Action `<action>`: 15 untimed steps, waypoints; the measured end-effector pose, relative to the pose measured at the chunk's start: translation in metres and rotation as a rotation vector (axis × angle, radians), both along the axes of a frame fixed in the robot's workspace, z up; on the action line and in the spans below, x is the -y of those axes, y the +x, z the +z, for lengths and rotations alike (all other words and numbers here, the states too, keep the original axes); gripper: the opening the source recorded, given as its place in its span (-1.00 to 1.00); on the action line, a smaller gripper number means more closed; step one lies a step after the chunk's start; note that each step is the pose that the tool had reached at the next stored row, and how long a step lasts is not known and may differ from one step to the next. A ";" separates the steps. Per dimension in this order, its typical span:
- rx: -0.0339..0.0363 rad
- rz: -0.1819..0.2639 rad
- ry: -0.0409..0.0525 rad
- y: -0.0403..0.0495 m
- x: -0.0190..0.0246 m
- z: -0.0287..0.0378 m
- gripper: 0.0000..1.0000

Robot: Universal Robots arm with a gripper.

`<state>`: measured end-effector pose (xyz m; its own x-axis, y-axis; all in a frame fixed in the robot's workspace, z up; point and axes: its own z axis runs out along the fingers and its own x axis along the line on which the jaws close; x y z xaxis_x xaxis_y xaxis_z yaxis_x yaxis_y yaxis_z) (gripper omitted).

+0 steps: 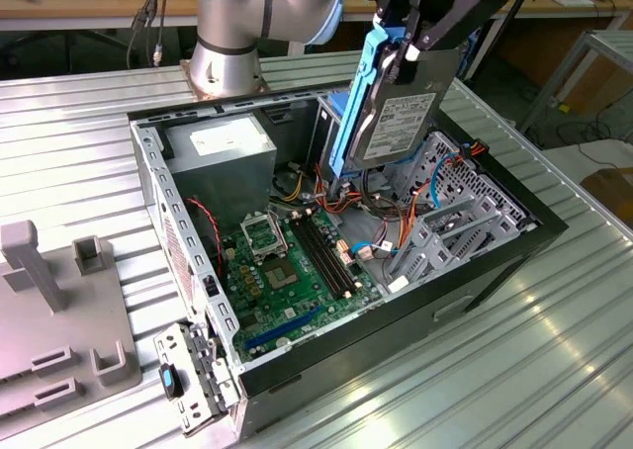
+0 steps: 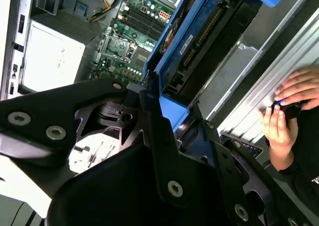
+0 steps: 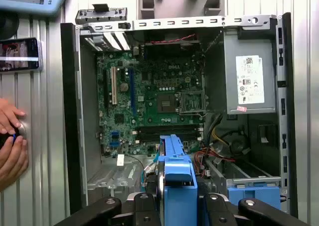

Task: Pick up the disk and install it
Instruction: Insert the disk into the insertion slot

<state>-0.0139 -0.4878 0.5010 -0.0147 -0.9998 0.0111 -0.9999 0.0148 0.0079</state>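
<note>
Black jointed gripper (image 1: 415, 48) links, nearest, clamp the disk (image 1: 401, 123): a flat grey-metal slab with glossy blue plastic rails, held nearly upright above the open computer case (image 1: 495, 271), toward its far side.

I see the disk (image 3: 177, 172) edge-on, its blue rail clamped in the gripper (image 3: 177, 203), above the open computer case (image 3: 70, 111). Inside the case: green motherboard (image 3: 149, 94), and beside it a grey power supply (image 3: 249, 71) with a white label. A person's hands (image 3: 12, 159) are over the ribbed metal surface (image 3: 47, 136) just outside the case wall, near a phone (image 3: 19, 54).
</note>
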 end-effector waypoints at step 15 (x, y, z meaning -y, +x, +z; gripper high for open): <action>0.0000 0.000 0.0000 0.0167 0.0000 -0.0055 -0.25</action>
